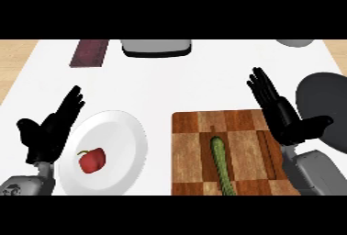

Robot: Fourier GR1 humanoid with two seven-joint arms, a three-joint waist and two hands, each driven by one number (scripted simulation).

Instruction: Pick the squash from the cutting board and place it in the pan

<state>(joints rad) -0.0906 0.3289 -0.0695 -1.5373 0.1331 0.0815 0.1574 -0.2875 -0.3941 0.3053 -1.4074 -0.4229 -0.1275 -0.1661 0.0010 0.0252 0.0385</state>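
Observation:
A long green squash [221,165] lies lengthwise on the wooden cutting board [193,151] at the lower middle. The dark grey pan [327,108] sits at the right edge, partly cut off. My right hand [281,114] is open with straight fingers pointing up, over the board's right edge, between the squash and the pan. It does not touch the squash. My left hand [49,131] is open at the left, fingers up, beside the white plate.
A white plate [115,133] holds a red bell pepper [92,159] left of the board. At the back lie a dark red block [89,53], a grey and black container [157,47] and part of a grey object [295,42].

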